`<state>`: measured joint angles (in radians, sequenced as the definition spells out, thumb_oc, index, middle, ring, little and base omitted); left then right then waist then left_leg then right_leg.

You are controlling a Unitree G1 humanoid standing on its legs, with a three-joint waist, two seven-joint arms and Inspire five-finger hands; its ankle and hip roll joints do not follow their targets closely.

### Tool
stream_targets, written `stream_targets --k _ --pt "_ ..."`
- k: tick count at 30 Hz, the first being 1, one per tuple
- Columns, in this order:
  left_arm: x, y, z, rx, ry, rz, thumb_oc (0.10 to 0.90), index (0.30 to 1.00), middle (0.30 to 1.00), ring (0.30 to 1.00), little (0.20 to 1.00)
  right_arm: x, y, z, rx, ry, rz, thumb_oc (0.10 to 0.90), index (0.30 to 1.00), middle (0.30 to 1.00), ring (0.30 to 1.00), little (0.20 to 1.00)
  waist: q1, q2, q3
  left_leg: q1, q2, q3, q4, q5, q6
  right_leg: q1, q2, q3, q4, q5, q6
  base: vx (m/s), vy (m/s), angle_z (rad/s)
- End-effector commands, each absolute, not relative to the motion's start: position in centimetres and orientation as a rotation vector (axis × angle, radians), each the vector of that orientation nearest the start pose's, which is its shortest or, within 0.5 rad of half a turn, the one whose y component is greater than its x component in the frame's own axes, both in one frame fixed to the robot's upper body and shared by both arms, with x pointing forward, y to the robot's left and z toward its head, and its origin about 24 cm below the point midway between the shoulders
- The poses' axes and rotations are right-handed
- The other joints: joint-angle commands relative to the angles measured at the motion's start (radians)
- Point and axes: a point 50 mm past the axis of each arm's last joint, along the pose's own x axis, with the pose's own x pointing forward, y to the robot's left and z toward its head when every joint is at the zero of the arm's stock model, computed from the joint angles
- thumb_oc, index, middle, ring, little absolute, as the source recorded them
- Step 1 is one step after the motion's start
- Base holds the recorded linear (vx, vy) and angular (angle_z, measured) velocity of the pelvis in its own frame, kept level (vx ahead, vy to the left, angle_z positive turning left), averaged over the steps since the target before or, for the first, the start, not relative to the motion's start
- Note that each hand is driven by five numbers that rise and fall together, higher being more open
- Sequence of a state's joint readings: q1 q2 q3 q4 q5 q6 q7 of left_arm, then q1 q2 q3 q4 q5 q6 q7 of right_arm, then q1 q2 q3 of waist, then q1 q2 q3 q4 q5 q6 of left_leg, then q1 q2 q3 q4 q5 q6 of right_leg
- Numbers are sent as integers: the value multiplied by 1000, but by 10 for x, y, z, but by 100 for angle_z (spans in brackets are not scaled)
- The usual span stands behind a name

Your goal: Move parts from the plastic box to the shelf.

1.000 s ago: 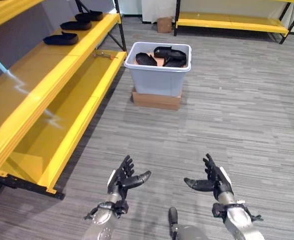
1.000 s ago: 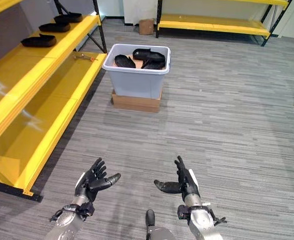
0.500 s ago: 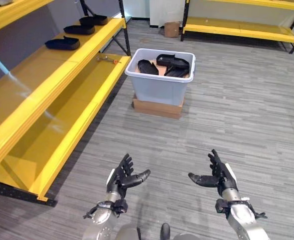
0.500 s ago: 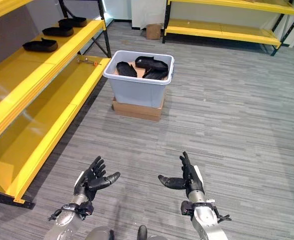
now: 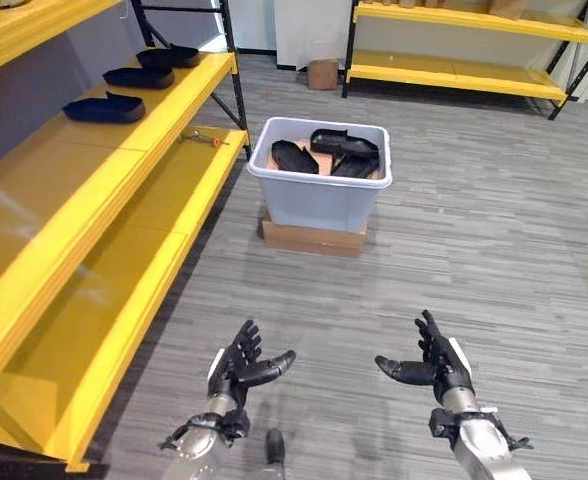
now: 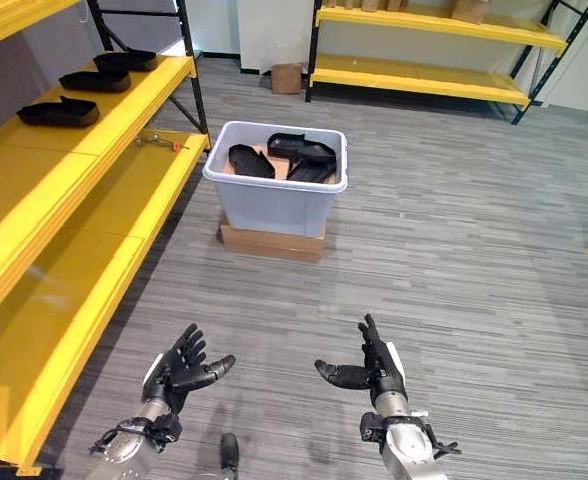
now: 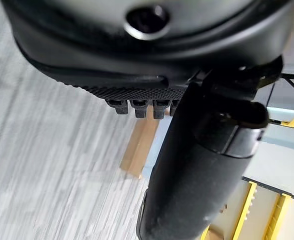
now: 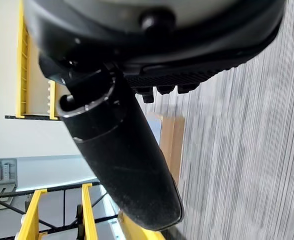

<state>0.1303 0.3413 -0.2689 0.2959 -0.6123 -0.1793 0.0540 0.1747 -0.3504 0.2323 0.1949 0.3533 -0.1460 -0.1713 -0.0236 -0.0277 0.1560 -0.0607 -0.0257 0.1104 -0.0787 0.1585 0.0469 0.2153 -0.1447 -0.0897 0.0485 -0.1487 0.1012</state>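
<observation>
Parts (image 5: pixel 326 152) fill plastic box (image 5: pixel 319 195); wrist views miss them.

From here the room looks evenly bright and lit from overhead: the grey floor (image 5: pixel 494 230) reads flat and pale, with only a soft, faint shadow at the foot of the plastic box (image 5: pixel 319 195). The yellow shelf (image 5: pixel 124 140) throws back a pale sheen on its upper board, while the board beneath it sits in deeper shade. In my wrist views the left hand (image 7: pixel 197 165) and right hand (image 8: pixel 117 150) are dark masses against bright floor and wall.
</observation>
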Motion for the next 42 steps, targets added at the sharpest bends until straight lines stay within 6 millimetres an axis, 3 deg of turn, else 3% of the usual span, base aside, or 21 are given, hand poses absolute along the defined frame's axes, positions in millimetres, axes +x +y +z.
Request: stream_targets --k 1,2,3,4,5,6,7,11,13,15,20,25,29,33,35,37,38,39,40,42 --pt "222 196 0 -178 96 -10 900 1000 1000 1000 1000 226 -186 15 -23 28 -5 900 1000 1000 1000 1000 38 -19 -55 -19 57 -12 118 -105 -32 -106 -14 17 175 116 40 176 245 0" --pt "224 195 0 -173 95 -14 900 1000 1000 1000 1000 226 -184 13 -20 36 -1 900 1000 1000 1000 1000 36 -16 -48 -7 48 -12 123 -117 -20 -140 -21 19 252 155 41 107 156 -17" --pt "224 195 0 -173 94 -14 900 1000 1000 1000 1000 226 -184 13 -20 36 -1 900 1000 1000 1000 1000 37 -16 -49 -8 47 -11 124 -118 -20 -144 -22 21 257 153 41 127 219 -14" --pt "227 193 3 -163 86 -27 900 1000 1000 1000 1000 225 -180 12 0 40 4 900 1000 1000 1000 1000 20 -11 -24 26 22 -20 128 -137 9 -218 -28 33 441 263 46 123 213 6" --pt "228 193 4 -155 84 -34 900 1000 1000 1000 1000 224 -179 11 2 45 7 900 1000 1000 1000 1000 9 2 -15 38 27 -27 121 -138 18 -258 -9 38 519 272 41 277 323 23" --pt "227 192 3 -136 92 -47 900 1000 1000 1000 1000 221 -179 9 5 53 4 900 1000 1000 1000 1000 -1 15 -7 76 22 -28 101 -151 27 -312 -16 -2 600 249 38 190 168 40" --pt "227 192 3 -136 92 -47 900 1000 1000 1000 1000 221 -179 9 5 53 4 900 1000 1000 1000 1000 -2 15 -7 76 21 -28 101 -151 27 -312 -16 -2 601 248 38 241 165 45" --pt "224 191 -1 -138 110 -60 900 1000 1000 1000 1000 217 -183 7 29 64 -21 900 1000 1000 1000 1000 -33 32 3 146 14 -35 51 -160 13 -398 -4 -76 444 198 24 212 49 10" --pt "224 193 -2 -141 112 -53 900 1000 1000 1000 1000 217 -184 7 32 64 -32 900 1000 1000 1000 1000 -35 26 4 173 8 -23 46 -183 -2 -402 -38 -145 225 226 35 253 -53 13" --pt "224 193 -2 -140 109 -50 900 1000 1000 1000 1000 219 -184 8 21 59 -22 900 1000 1000 1000 1000 -48 20 5 202 8 -22 36 -200 -17 -406 -28 -149 67 273 57 228 -73 -5" --pt "224 194 0 -125 98 -50 900 1000 1000 1000 1000 218 -183 10 -2 59 -2 900 1000 1000 1000 1000 -60 14 3 257 14 -23 32 -230 -35 -406 -6 -131 -44 327 78 247 -88 9" --pt "224 188 -5 -152 111 -53 900 1000 1000 1000 1000 216 -187 7 15 69 -13 900 1000 1000 1000 1000 -72 15 -39 293 38 -39 80 -252 -61 -348 27 -113 -62 322 45 338 -163 21" --pt "226 189 -2 -176 98 -39 900 1000 1000 1000 1000 223 -190 14 1 40 -4 900 1000 1000 1000 1000 -68 27 -45 249 94 -45 285 -162 -119 -313 75 -124 -28 248 -11 296 -218 -10" --pt "228 188 0 -194 93 -35 900 1000 1000 1000 1000 226 -191 18 -3 25 5 900 1000 1000 1000 1000 -47 -3 -16 91 95 -72 650 -15 -161 -249 88 -116 -31 197 -66 211 -202 -16" --pt "226 189 0 -192 94 -39 900 1000 1000 1000 1000 225 -193 19 -15 24 14 900 1000 1000 1000 1000 -30 -19 6 15 80 -78 829 -4 -170 -217 89 -114 -40 179 -85 156 -145 -18" --pt "225 189 -2 -193 101 -37 900 1000 1000 1000 1000 224 -195 19 -26 27 15 900 1000 1000 1000 1000 -22 -28 14 -18 83 -63 881 -18 -161 -197 88 -113 -46 173 -91 156 -109 -31" --pt "223 189 -4 -197 115 -36 900 1000 1000 1000 1000 223 -197 17 -33 37 0 900 1000 1000 1000 1000 -13 -33 22 -78 113 -24 844 -34 -136 -160 92 -110 -63 160 -96 392 -128 -26" --pt "221 190 -7 -190 128 -33 900 1000 1000 1000 1000 222 -198 18 -31 31 -21 900 1000 1000 1000 1000 5 -40 25 -159 96 -33 692 -78 -110 -124 96 -95 -97 154 -85 322 -72 -7" --pt "221 190 -7 -190 128 -33 900 1000 1000 1000 1000 222 -198 17 -31 32 -21 900 1000 1000 1000 1000 6 -41 26 -156 95 -32 690 -78 -110 -122 95 -94 -98 154 -85 280 21 10" --pt "219 192 -9 -180 136 -26 900 1000 1000 1000 1000 222 -199 16 -37 33 -30 900 1000 1000 1000 1000 17 -39 25 -184 103 -49 450 -60 -100 -103 97 -78 -117 144 -71 223 68 -21"
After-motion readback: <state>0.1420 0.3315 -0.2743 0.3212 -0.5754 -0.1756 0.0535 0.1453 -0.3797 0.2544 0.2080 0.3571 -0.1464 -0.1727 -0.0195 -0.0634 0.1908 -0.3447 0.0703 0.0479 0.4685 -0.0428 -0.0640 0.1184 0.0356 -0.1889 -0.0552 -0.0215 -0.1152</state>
